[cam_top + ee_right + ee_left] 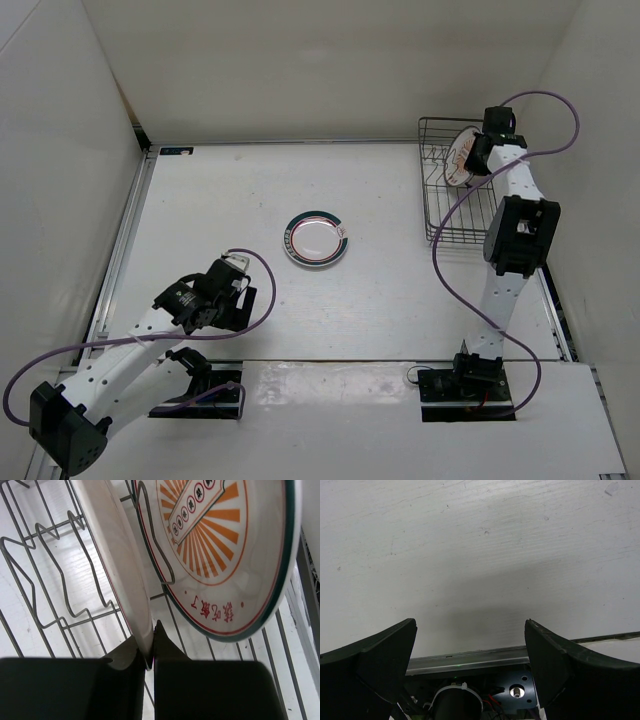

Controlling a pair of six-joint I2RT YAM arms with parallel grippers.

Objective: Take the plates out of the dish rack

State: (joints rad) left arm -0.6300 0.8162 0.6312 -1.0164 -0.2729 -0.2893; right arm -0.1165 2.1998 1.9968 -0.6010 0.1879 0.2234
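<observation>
The black wire dish rack stands at the far right of the table. Two plates stand upright in its slots. In the right wrist view, my right gripper is shut on the lower rim of the nearer white plate, which shows edge-on. Behind it stands a plate with an orange sunburst centre. From the top view, the right gripper reaches into the rack at those plates. A third plate with a dark rim ring lies flat mid-table. My left gripper hovers open near the front left, nothing between its fingers.
White walls enclose the table on three sides, and the rack sits close to the right wall. Metal rails run along the left and right table edges. Purple cables loop from both arms. The left arm's base mount shows below its gripper.
</observation>
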